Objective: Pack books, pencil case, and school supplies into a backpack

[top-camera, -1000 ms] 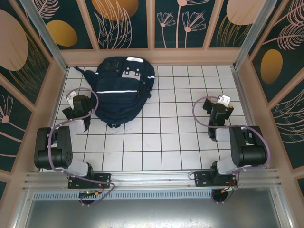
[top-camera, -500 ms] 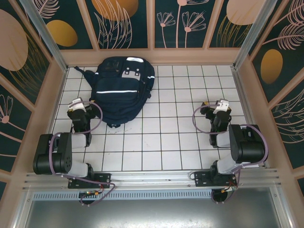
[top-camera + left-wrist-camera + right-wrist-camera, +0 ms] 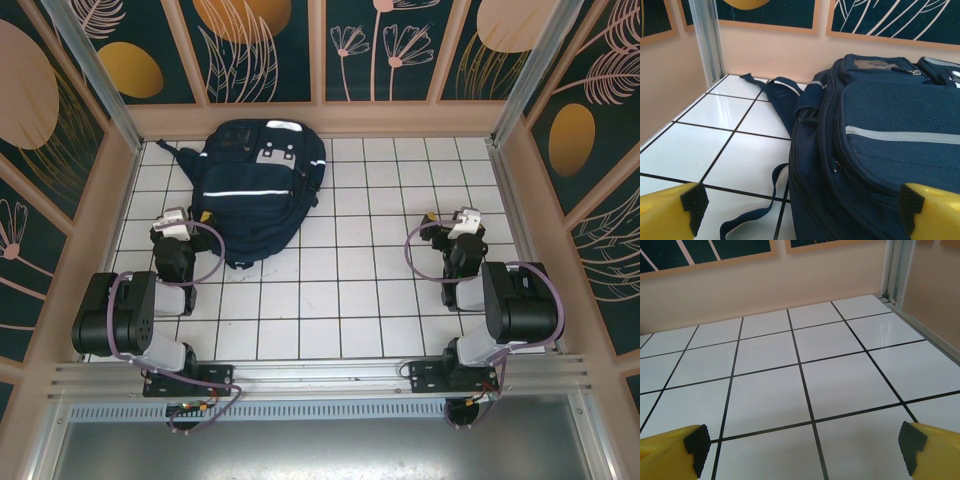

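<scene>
— Where do things stand?
— The backpack (image 3: 255,190) lies front-up on the white tiled table (image 3: 350,290), with its top toward the floral-panelled wall (image 3: 320,50). Your left gripper (image 3: 172,226) is just beside its near left corner, jaws spread and empty. Your right gripper (image 3: 462,226) is well off to its right, also spread and empty.
— And the approach?
— The zips look shut to me. Keep clear of the loose strap (image 3: 780,97).

The backpack (image 3: 890,125) runs off the left wrist view's right edge
</scene>
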`<action>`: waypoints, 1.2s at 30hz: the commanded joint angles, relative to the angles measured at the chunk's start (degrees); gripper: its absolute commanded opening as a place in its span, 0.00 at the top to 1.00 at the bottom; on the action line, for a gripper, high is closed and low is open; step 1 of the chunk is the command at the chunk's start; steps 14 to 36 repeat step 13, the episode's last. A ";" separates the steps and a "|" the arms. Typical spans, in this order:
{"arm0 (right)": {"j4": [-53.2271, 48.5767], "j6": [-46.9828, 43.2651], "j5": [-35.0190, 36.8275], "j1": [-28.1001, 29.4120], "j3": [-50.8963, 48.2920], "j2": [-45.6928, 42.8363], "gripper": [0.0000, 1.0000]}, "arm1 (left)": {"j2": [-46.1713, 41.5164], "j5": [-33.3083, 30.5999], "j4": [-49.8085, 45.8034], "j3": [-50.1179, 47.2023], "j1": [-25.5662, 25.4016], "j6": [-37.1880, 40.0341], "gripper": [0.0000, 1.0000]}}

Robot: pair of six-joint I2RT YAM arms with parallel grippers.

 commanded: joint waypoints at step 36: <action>3.25 -0.46 -1.22 -0.48 -0.27 0.23 0.01 | 0.15 1.96 2.25 0.15 -0.44 1.89 0.01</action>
